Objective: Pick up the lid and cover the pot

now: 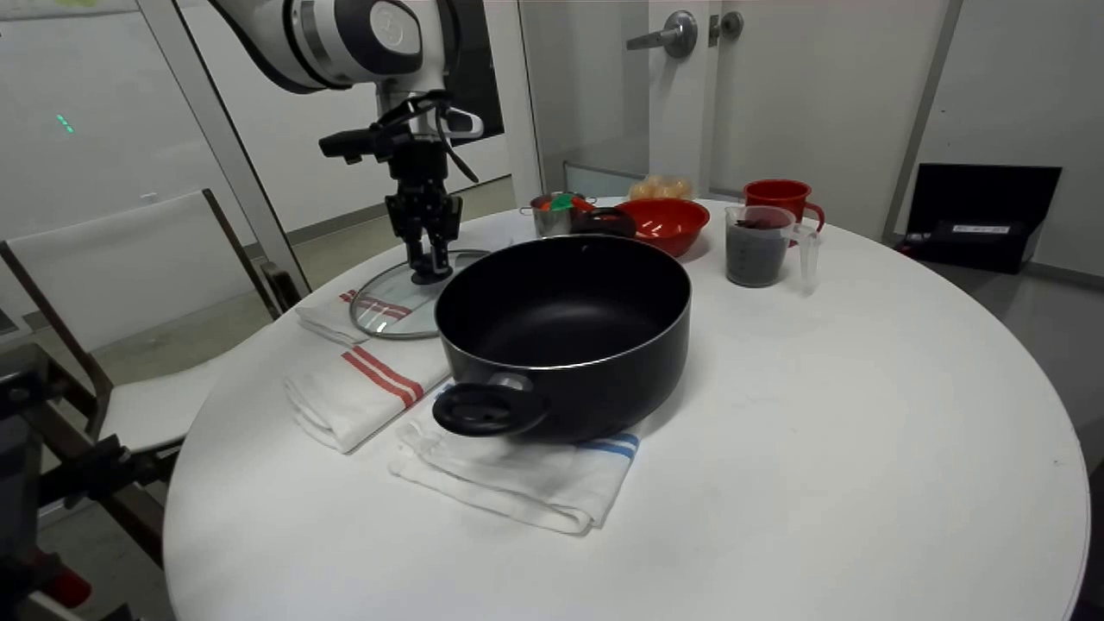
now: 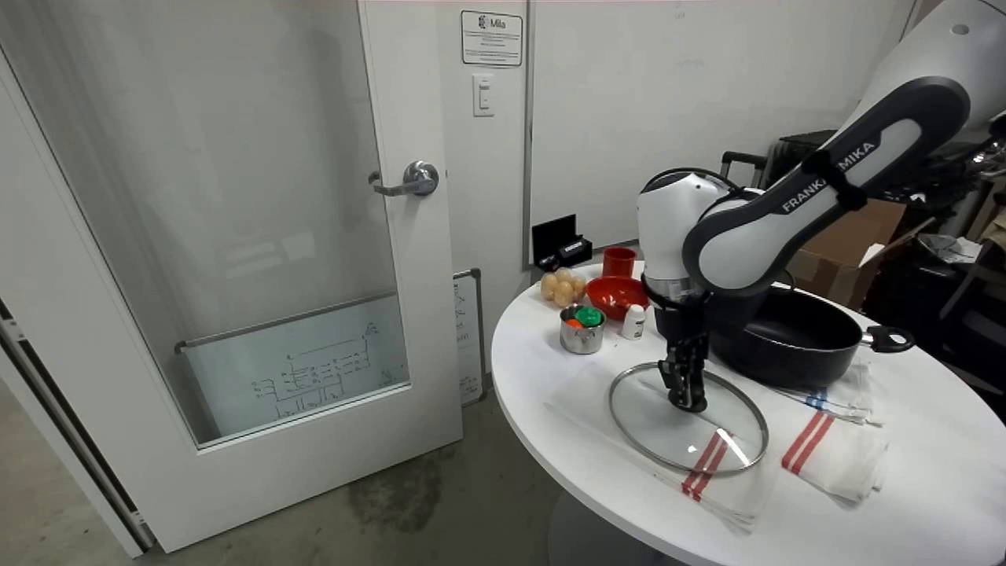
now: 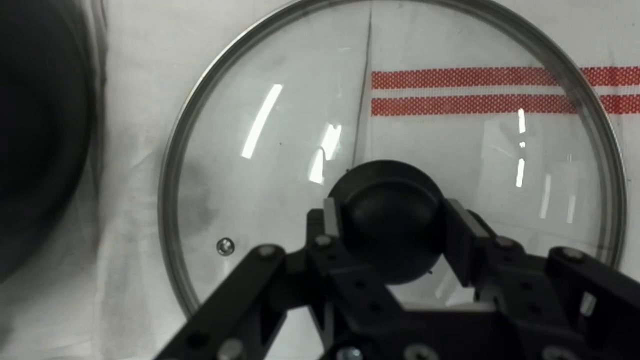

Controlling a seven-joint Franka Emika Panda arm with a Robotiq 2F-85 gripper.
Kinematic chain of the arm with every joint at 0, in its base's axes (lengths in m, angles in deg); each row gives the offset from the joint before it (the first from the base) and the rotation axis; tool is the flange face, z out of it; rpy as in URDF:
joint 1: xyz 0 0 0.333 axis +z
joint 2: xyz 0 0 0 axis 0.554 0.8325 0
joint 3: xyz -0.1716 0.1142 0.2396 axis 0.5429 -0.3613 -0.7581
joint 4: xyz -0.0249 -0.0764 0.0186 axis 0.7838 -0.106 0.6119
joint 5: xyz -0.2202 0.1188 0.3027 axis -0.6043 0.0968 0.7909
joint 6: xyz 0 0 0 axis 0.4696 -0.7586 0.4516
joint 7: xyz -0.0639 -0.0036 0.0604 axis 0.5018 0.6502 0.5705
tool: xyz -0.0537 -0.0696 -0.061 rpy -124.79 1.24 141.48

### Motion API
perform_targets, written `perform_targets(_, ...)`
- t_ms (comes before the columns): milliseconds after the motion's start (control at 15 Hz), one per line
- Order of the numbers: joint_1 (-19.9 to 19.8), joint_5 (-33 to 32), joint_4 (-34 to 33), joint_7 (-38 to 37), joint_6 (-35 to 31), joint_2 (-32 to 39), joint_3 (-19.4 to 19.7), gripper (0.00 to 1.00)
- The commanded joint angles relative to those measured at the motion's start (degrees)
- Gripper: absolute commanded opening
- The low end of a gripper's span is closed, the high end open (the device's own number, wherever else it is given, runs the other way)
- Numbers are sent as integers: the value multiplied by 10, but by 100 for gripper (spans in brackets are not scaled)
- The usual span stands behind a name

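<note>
The glass lid lies over a red-striped towel, beside the pot; it also shows in an exterior view and fills most of the wrist view. My gripper points straight down at the lid's centre. In the wrist view its fingers sit on both sides of the black knob and appear to touch it. I cannot tell whether the lid is slightly off the towel. The black pot stands uncovered and looks empty; it also shows in an exterior view and at the wrist view's left edge.
A blue-striped towel lies under the pot, a red-striped towel beside it. Behind stand a small metal pot, a red bowl, a white bottle, eggs, a measuring cup and a red cup.
</note>
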Motion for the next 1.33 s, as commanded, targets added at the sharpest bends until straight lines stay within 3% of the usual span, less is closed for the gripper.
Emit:
perform_targets(0,-1,15,27,2,15,-37,2,25)
perform_targets(867,1,19,99,0,106,-189,-13,25)
perform_targets(1267,-12,15,123,-11,135,-247,-2,25)
